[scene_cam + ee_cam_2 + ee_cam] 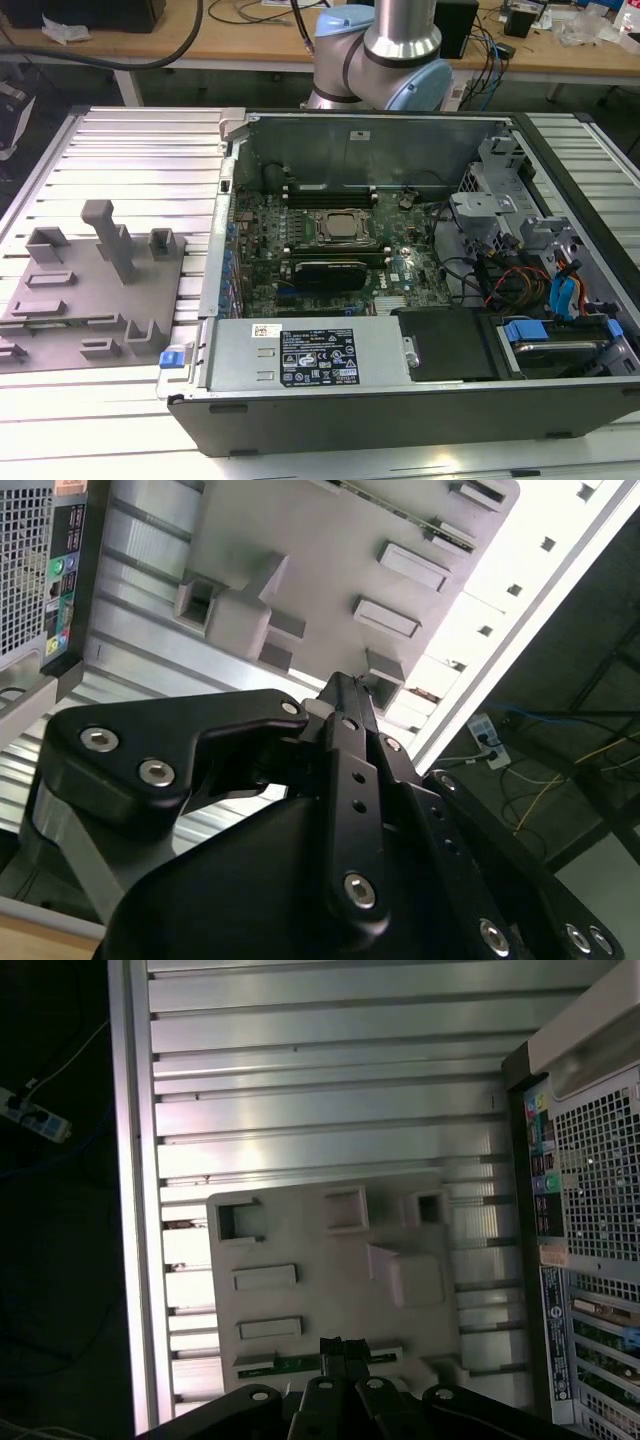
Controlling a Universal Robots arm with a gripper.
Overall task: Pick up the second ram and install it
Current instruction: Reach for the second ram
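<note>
The second ram is a thin green strip lying in a long slot across the middle of the grey holder tray. In the first wrist view my gripper hangs well above that slot, its tips lining up with the strip's middle. The black fingers are pressed together with nothing between them. In the second wrist view the gripper points at the same tray from high up. The open computer case holds the motherboard, where one green stick sits in a slot beside the processor socket.
The holder tray sits on the ribbed aluminium table at the exterior view's left, with a tall post rising from it. A black-shrouded card lies on the motherboard. The power supply and drive cage fill the case's front and right.
</note>
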